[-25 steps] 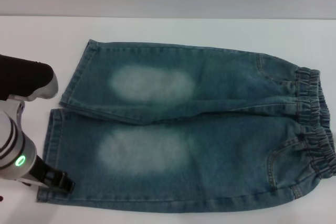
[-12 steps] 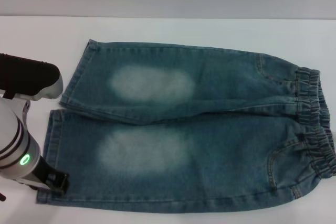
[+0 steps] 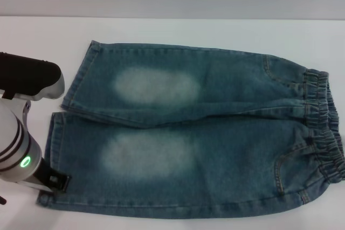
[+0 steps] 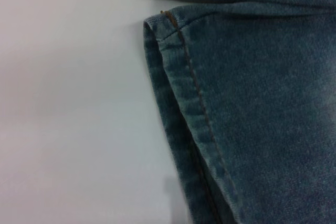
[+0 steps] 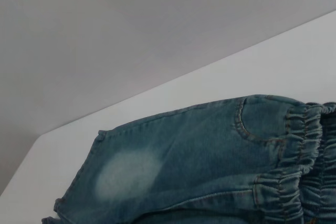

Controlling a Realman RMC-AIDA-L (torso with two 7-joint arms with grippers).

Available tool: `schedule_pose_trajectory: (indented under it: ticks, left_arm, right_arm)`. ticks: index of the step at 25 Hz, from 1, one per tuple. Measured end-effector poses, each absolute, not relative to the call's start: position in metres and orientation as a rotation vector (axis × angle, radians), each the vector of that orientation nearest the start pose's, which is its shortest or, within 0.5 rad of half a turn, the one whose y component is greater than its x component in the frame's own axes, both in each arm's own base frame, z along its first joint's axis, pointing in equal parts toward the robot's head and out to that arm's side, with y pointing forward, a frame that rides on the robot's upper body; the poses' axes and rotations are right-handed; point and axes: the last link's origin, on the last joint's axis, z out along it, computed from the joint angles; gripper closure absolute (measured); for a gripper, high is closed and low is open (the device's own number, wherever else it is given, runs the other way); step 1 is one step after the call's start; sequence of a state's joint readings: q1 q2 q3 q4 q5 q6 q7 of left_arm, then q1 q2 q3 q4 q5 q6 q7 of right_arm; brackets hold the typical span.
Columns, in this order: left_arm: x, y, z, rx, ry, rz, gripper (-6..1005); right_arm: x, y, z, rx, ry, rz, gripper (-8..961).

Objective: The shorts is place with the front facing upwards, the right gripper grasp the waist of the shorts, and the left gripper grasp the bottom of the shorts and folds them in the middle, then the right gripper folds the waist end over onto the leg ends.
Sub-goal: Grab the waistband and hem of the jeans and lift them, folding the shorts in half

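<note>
The blue denim shorts lie flat on the white table, with pale patches on both thighs. The gathered waist is at the right and the two straight leg hems are at the left. My left gripper sits low at the near leg's hem corner, at the end of the silver arm with the green light. Its wrist view shows that stitched hem close up, with no fingers in sight. The right wrist view looks over the shorts and the ruched waist from above. The right gripper itself does not show.
The white table runs back to a grey wall. Bare tabletop lies beside the leg hems. The left arm's black upper segment hangs over the table's left side.
My left gripper has partly closed at the near leg's hem corner. The shorts have not moved.
</note>
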State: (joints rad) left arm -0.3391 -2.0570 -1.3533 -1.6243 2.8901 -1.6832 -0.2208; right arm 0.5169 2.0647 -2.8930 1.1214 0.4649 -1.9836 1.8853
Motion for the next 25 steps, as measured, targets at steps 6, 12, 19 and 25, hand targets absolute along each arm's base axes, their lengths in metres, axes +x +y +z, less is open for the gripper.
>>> schedule_pose_trajectory:
  ticks: [6,12,19,25]
  left_arm:
    - [-0.214,0.278,-0.004,-1.946,-1.414,0.724,953]
    - [-0.208,0.277,-0.002,-1.958,-1.398,0.699,982]
    - [-0.208,0.277,-0.003,-1.971,-1.383,0.701,982]
    - [-0.209,0.276,-0.003,-1.981,-1.372,0.717,982]
  right_arm:
    - [0.351,0.239,0.124,-2.093,1.555,0.637,323]
    - [0.353,0.228,0.123,-2.091,1.606,0.639,323]
    - [0.36,0.208,0.123,-2.049,1.719,0.582,323]
    - [0.366,0.192,0.121,-2.018,1.783,0.546,323]
